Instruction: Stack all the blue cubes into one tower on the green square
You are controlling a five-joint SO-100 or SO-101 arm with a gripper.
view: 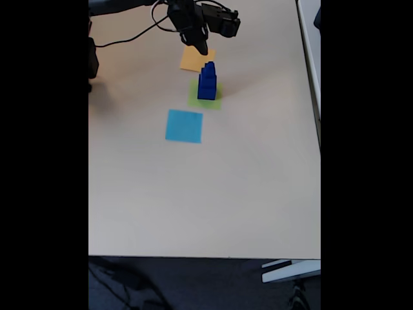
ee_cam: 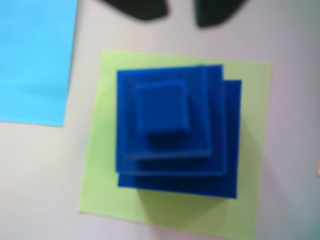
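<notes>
Several dark blue cubes [ee_cam: 162,107] stand stacked in one tower, largest at the bottom and smallest on top, on the pale green square [ee_cam: 102,180]. In the fixed view the tower [view: 207,81] rises from the green square [view: 217,100]. My gripper [ee_cam: 181,12] hangs above the tower's far side, its two dark fingertips [ee_cam: 142,9] apart with nothing between them and clear of the cubes. The fixed view shows the gripper [view: 201,46] just above and behind the top cube.
A flat light blue square [ee_cam: 32,60] lies left of the green one in the wrist view, and nearer the camera [view: 184,125] in the fixed view. An orange-yellow square [view: 192,60] lies under the gripper. The arm's cables [view: 139,29] run off to the upper left.
</notes>
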